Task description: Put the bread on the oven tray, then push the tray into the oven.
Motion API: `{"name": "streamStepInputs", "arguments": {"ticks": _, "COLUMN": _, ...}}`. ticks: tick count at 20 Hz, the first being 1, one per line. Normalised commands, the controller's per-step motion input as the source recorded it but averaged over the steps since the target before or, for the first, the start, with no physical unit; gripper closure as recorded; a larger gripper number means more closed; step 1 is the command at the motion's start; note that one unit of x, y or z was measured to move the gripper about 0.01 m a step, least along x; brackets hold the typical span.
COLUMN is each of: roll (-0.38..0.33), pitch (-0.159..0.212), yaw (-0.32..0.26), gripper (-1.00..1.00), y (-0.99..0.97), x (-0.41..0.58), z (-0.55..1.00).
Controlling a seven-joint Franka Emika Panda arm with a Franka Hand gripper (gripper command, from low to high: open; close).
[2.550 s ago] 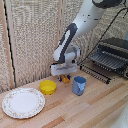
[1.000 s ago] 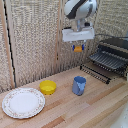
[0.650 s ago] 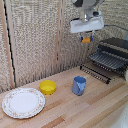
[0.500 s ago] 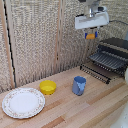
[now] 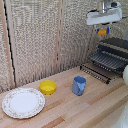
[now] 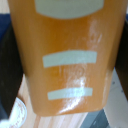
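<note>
High in the exterior view's right, my clamp hangs as a white block with short blue-tipped fingers shut on the bread, a small orange-brown piece. It is well above the oven, a dark box at the right edge. The oven pan, a dark rack of parallel wire bars, lies pulled out in front of the oven, below and slightly left of the clamp. In the wrist view the orange bread fills nearly the whole picture, with the dark fingers showing on both sides of it.
A blue mug stands mid-table, with a yellow bowl and a patterned white plate toward the exterior view's left. A woven wall runs behind the wooden table. A white object shows at the right edge.
The clamp lifted from the tabletop beside the mug with the bread in it and travelled up and toward the exterior view's right, ending above the oven pan.
</note>
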Motion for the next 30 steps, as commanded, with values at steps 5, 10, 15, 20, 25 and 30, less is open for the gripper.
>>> {"name": "streamStepInputs", "arguments": {"ticks": 5, "roll": 0.000, "pitch": -0.014, "yaw": -0.017, "gripper": 1.00, "y": -0.69, "x": 0.229, "z": -0.13}}
{"name": "streamStepInputs", "arguments": {"ticks": 10, "roll": -0.002, "pitch": -0.006, "yaw": 0.001, "gripper": 1.00, "y": -0.65, "x": 0.403, "z": -0.11}}
{"name": "streamStepInputs", "arguments": {"ticks": 15, "roll": 0.000, "pitch": 0.005, "yaw": 0.068, "gripper": 1.00, "y": -0.51, "x": 0.429, "z": -0.21}}
{"name": "streamStepInputs", "arguments": {"ticks": 20, "roll": 0.006, "pitch": 0.016, "yaw": 0.068, "gripper": 1.00, "y": -0.65, "x": 0.300, "z": -0.17}}
{"name": "streamStepInputs", "arguments": {"ticks": 25, "roll": 0.014, "pitch": 0.028, "yaw": 0.094, "gripper": 1.00, "y": -0.71, "x": 0.039, "z": -0.13}}
{"name": "streamStepInputs", "arguments": {"ticks": 30, "roll": 0.016, "pitch": 0.016, "yaw": 0.109, "gripper": 1.00, "y": -0.66, "x": 0.005, "z": -0.13}}
